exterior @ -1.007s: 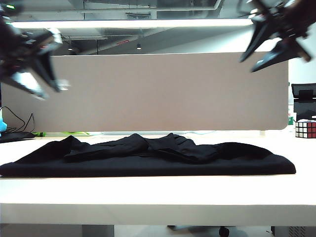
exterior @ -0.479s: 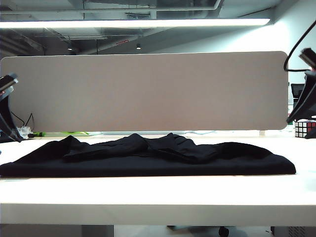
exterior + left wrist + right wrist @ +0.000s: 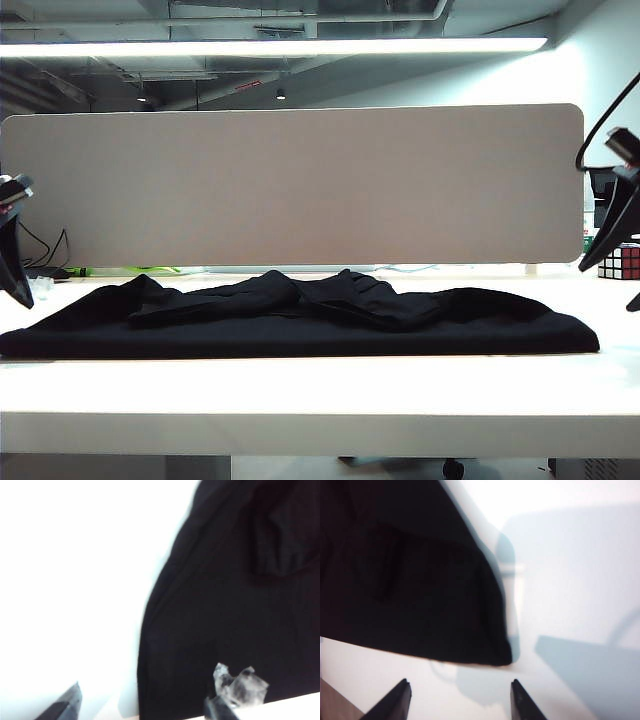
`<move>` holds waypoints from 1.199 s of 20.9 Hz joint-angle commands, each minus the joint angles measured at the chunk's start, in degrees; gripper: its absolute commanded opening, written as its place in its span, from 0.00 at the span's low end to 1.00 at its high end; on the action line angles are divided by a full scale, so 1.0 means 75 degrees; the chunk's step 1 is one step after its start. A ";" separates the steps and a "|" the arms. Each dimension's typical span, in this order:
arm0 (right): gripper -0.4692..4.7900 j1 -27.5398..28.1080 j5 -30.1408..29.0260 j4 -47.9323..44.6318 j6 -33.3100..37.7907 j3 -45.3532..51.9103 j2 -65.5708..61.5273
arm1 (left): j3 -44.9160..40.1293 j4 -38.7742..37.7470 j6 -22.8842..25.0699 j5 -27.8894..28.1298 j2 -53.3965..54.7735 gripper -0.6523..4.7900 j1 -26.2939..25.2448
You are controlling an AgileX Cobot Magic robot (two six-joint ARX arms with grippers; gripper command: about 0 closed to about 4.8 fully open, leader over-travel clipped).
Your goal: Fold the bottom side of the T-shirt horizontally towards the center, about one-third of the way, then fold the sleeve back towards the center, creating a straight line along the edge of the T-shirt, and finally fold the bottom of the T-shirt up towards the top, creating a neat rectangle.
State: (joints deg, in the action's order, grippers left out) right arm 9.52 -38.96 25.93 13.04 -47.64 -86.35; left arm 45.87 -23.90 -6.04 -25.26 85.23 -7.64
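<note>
Both grippers hang off the shirt with their jaws spread wide and nothing between them: the left gripper [image 3: 142, 707] above the shirt's left end, the right gripper [image 3: 459, 697] above the bare table just past the shirt's right corner. In the exterior view each shows only as a dark shape at the frame's edge, left gripper [image 3: 12, 240] and right gripper [image 3: 618, 225], both clear of the cloth.

One T-shirt [image 3: 300, 315] lies on the white table [image 3: 320, 395], folded into a long, low black band with rumpled folds heaped along its far side. One beige partition [image 3: 290, 185] stands behind it, and one colour cube [image 3: 620, 262] sits at the far right.

Only the exterior view shows the partition and cube. The left wrist view alone shows crumpled clear tape [image 3: 239, 685] on one finger and the T-shirt's [image 3: 230, 600] curved edge; the right wrist view shows its [image 3: 410, 580] squared corner.
</note>
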 commanded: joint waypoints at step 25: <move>0.60 -0.1084 0.0522 -0.1067 0.0493 -0.0029 -0.1180 | 0.0006 0.0102 0.0000 -0.0766 0.1323 0.68 0.0504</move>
State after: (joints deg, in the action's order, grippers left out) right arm 1.58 -36.91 17.19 16.38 -48.07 -94.74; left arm 47.09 -17.78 -5.87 -33.87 93.76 -4.49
